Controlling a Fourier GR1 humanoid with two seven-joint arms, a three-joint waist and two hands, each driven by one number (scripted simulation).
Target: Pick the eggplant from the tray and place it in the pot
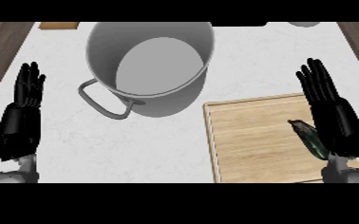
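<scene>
A dark green-black eggplant (308, 137) lies on the wooden tray (252, 142) near its right side, partly hidden by my right hand (333, 114). That hand stands open over the tray's right edge, fingers straight and pointing away, just right of the eggplant. A tall grey pot (151, 66) with a loop handle (101, 99) stands at the upper middle of the white counter, left of the tray. My left hand (21, 114) is open with fingers up at the left edge, apart from the pot.
A wooden board's edge (58, 25) shows at the top left and a pale round object (305, 24) at the top right. Dark wood borders the counter on both sides. White counter lies between pot and tray.
</scene>
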